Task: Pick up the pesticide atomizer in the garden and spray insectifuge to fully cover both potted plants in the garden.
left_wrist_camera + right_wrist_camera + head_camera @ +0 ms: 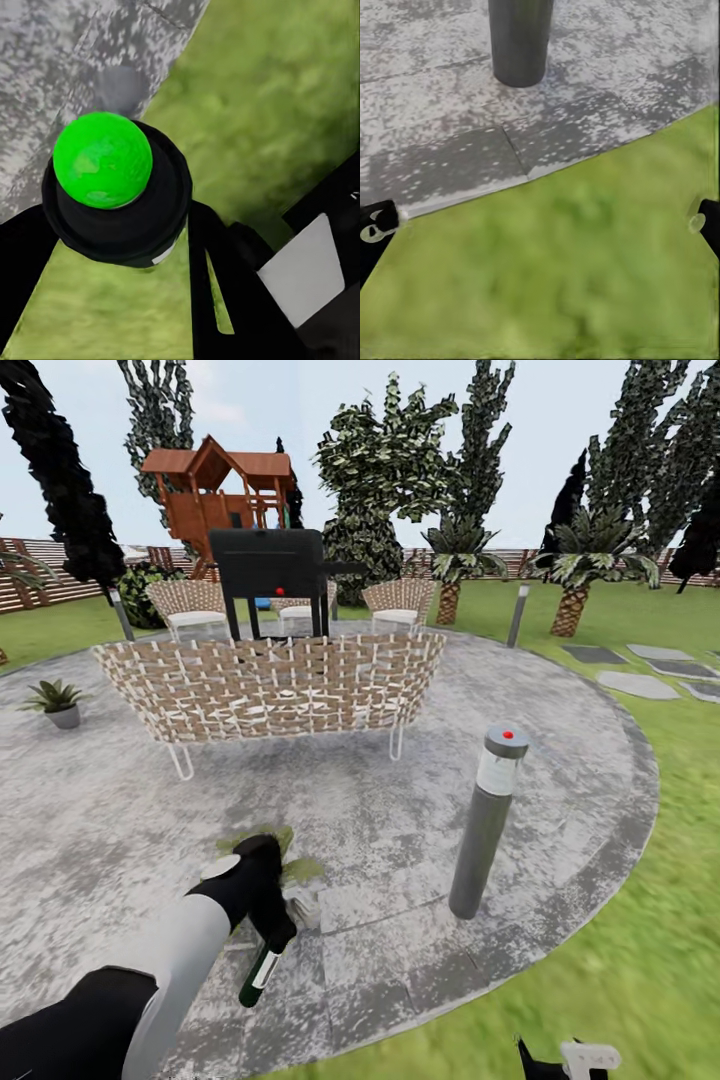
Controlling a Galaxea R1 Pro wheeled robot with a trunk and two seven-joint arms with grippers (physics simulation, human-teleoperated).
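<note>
My left gripper [272, 935] is shut on the pesticide atomizer [257, 975], a slim dark green bottle with a white label that hangs tilted below the fingers, low over the patio. In the left wrist view the atomizer [120, 217] is seen end-on, its bright green round tip between the black fingers [217, 285]. One potted plant [303, 870] sits just behind the left gripper, mostly hidden by it. The other potted plant [57, 700] stands at the patio's left edge. My right gripper [540, 225] is open over grass with nothing in it, and sits low at the frame edge in the head view [560, 1057].
A grey bollard lamp [487, 820] stands right of the held bottle, and its base [520, 41] is ahead of the right gripper. A wicker sofa [270, 685], a black grill [270, 565] and chairs stand further back. Lawn [640, 920] borders the round patio [420, 860].
</note>
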